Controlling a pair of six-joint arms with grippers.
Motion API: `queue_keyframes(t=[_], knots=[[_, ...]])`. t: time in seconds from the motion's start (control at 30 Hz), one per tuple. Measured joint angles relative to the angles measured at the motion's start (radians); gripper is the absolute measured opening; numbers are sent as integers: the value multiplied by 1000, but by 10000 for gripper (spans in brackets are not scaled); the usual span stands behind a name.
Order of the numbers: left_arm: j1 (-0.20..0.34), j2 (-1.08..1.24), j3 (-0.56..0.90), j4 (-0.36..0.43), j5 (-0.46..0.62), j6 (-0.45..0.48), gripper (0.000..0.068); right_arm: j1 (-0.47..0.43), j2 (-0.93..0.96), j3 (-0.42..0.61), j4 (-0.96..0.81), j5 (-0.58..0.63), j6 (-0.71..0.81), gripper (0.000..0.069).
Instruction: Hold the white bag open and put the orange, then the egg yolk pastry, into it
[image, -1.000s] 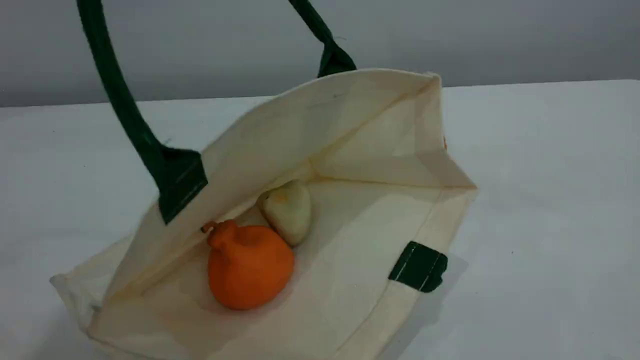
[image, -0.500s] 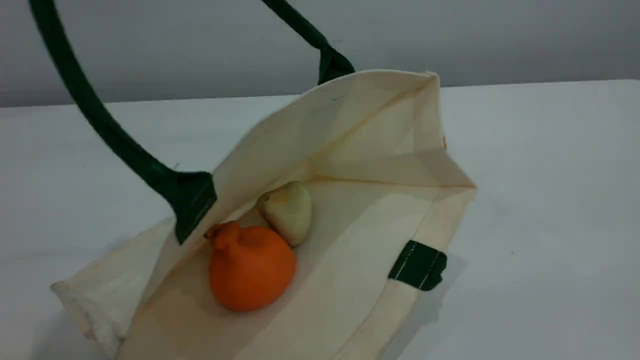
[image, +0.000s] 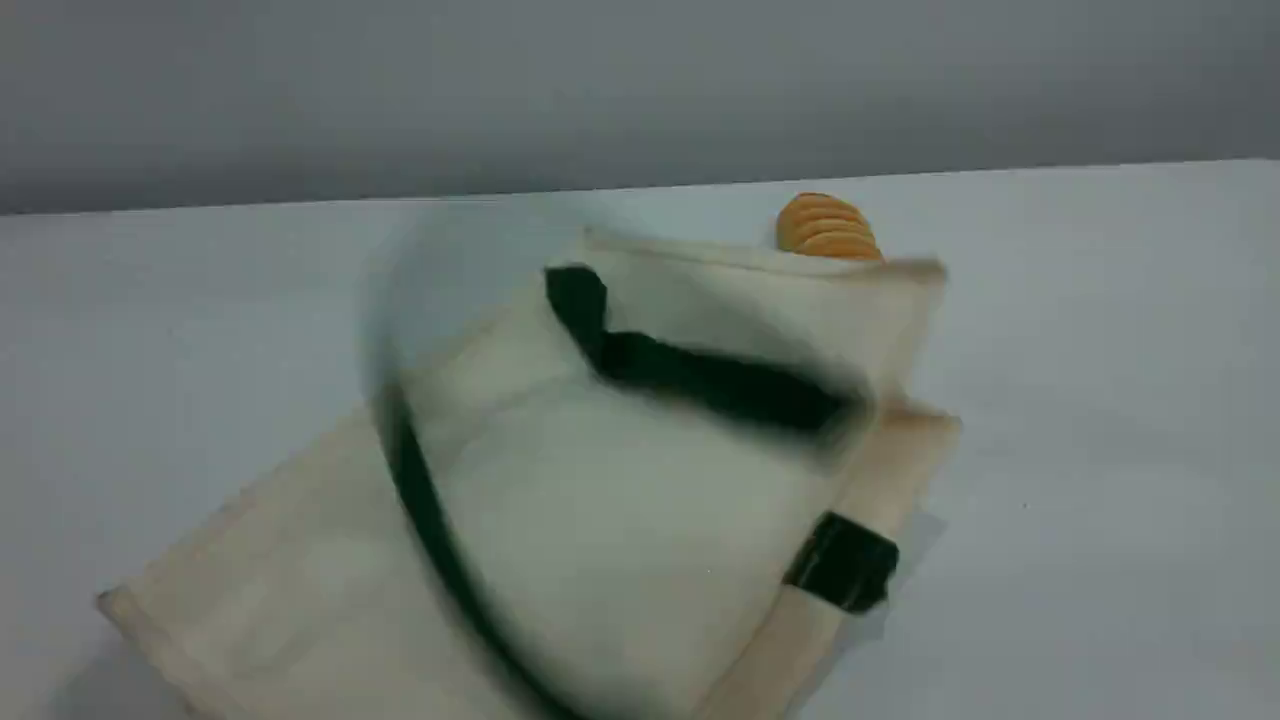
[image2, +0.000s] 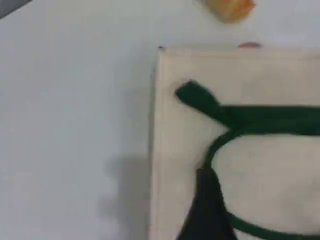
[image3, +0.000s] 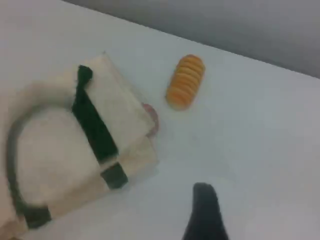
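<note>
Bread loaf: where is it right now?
In the scene view the ridged bread loaf lies on the table, just behind the far right corner of the white bag.

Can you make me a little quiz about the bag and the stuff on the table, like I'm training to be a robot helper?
1. True or false: the white bag stands upright with its mouth wide open.
2. What lies on the table beyond the bag in the scene view? A) a ridged bread loaf B) a banana C) a cup
3. Fill in: the handle flopped across the bag is dark ____.
Key: 1 false, it lies slumped flat; 2 A; 3 green.
</note>
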Motion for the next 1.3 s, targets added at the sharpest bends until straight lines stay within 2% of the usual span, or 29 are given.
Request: queue_keyframes(t=[0.1,0.3,0.67,0.9,1.07,1.3], knots=[[0,1,0,-4,8,19,486,0,0,0,3,0,0,460],[0,-45,0,98,61,20,486,0,-25,18,16,-2,15,460],[0,-298,0,90,108,-29,486,0,-235,180,38,1,24,460],[0,-453,14,-4,134,-29,486,0,-396,355,95,-2,22,460],[0,-564,126,-80,133,-30,486,0,-492,478,108,-31,22,460],[0,-785,358,-114,133,-102,486,0,-521,502,116,-101,17,460]])
